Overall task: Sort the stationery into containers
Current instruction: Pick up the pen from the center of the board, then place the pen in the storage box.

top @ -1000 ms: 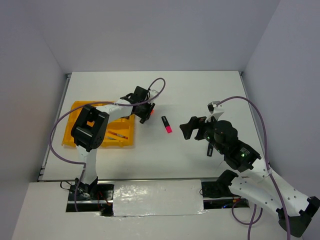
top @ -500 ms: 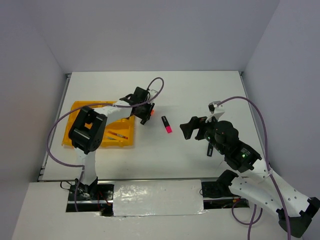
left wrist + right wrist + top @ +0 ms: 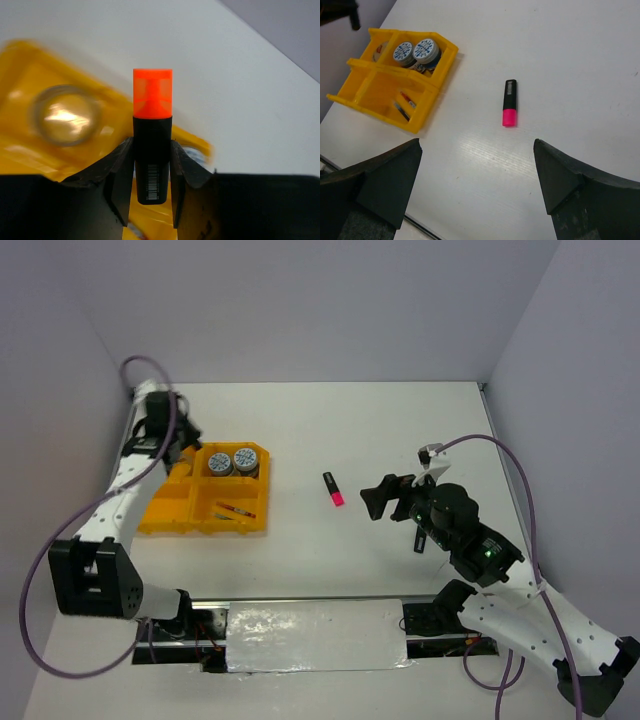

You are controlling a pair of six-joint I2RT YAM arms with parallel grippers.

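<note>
The left hand (image 3: 151,146) is clenching an orange-capped highlighter (image 3: 152,97) over the yellow tray (image 3: 205,530), near its far left corner. The right hand (image 3: 476,150) is hanging spread wide and empty above the counter (image 3: 400,420), where the pink highlighter (image 3: 509,102) is lying apart from the tray.

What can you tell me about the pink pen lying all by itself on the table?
The pink highlighter is a short, chunky pen that looks like plastic. One half is black with a small white label near its end, and the other half is bright pink. It lies flat on the white table, off to the right of the yellow tray in the top view. Nothing touches it. The right gripper is open and well apart from it.
</note>
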